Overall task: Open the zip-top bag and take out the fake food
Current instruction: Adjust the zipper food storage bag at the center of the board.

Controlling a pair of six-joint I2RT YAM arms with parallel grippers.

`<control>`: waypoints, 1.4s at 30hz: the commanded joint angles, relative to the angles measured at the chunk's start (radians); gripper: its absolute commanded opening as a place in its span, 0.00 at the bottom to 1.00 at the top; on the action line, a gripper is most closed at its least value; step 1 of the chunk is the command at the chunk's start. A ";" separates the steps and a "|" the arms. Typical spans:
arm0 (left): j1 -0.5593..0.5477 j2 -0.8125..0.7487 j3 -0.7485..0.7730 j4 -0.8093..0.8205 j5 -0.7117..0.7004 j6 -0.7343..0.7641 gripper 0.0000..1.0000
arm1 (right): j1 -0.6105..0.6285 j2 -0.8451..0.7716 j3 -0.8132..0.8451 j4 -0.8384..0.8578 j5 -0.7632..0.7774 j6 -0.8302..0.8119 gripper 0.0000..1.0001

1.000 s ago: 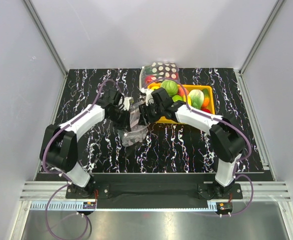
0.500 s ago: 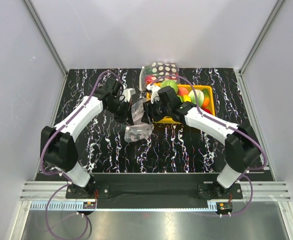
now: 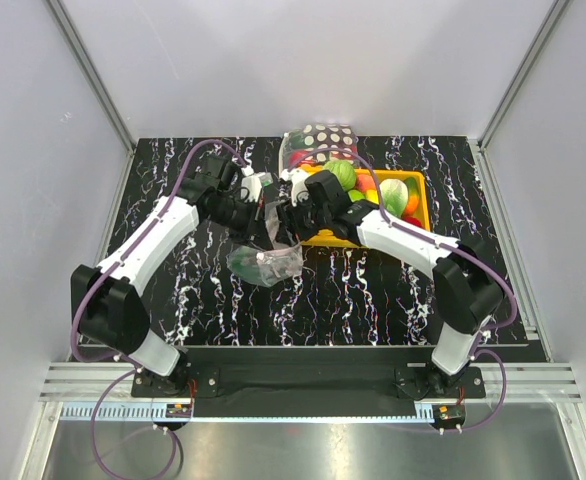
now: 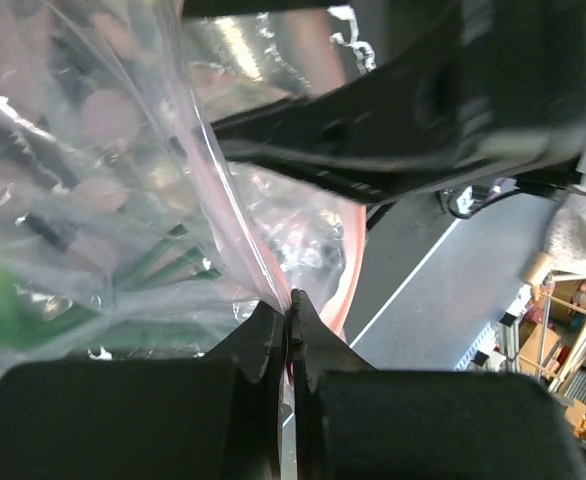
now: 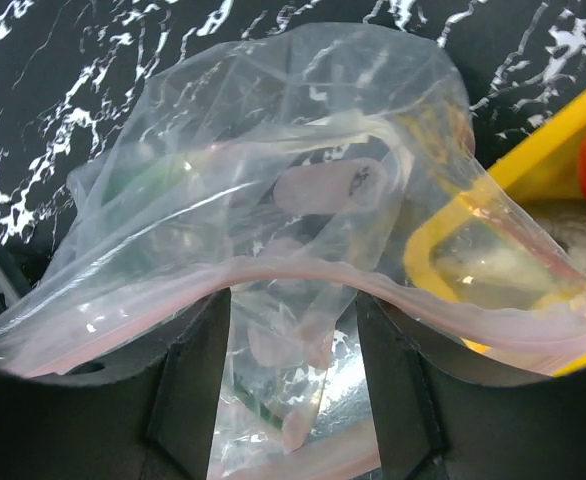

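Note:
The zip-top bag hangs crumpled between both grippers over the dark table. My left gripper is shut on one side of its pink zip strip, pinched at the fingertips. From the right, my right gripper faces the bag's mouth. Its jaws stand open, with the other pink strip draped across the fingertips. A green piece of fake food shows through the film. More fake food lies in the yellow bin.
The yellow bin stands right behind the right gripper, and its rim sits close to the bag. A polka-dot bag lies at the back of the table. Grey walls enclose the table on three sides.
The left gripper has closed on the zip strip and risen. The bag's mouth has spread, and the bag now sags lower with the green piece showing.

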 commanded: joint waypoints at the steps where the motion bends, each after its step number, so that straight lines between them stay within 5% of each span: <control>1: 0.002 -0.029 0.006 0.068 0.115 0.013 0.00 | 0.030 -0.007 -0.004 0.070 -0.062 -0.057 0.61; 9: 0.017 0.032 0.011 0.086 0.247 0.042 0.00 | 0.051 0.003 0.016 0.109 -0.160 -0.057 0.61; 19: 0.017 0.072 -0.035 0.047 0.195 0.083 0.00 | 0.050 0.013 0.036 0.174 -0.368 0.018 0.57; 21: 0.016 0.061 -0.072 0.059 0.169 0.077 0.09 | 0.050 0.036 0.042 0.162 -0.384 0.015 0.50; 22: 0.016 0.057 -0.080 0.073 0.160 0.071 0.33 | 0.050 0.058 0.039 0.162 -0.386 0.015 0.49; 23: 0.017 0.045 -0.089 0.080 0.126 0.066 0.45 | 0.050 0.070 0.036 0.154 -0.386 0.009 0.48; 30: 0.102 -0.113 -0.173 0.237 0.008 -0.027 0.83 | 0.044 0.122 0.010 0.123 -0.353 -0.016 0.45; 38: 0.148 -0.264 -0.290 0.358 -0.294 -0.095 0.89 | 0.041 0.151 0.005 0.136 -0.366 0.004 0.45; 42: 0.154 -0.204 -0.282 0.191 -0.481 -0.107 0.87 | 0.041 0.165 0.011 0.123 -0.363 0.004 0.45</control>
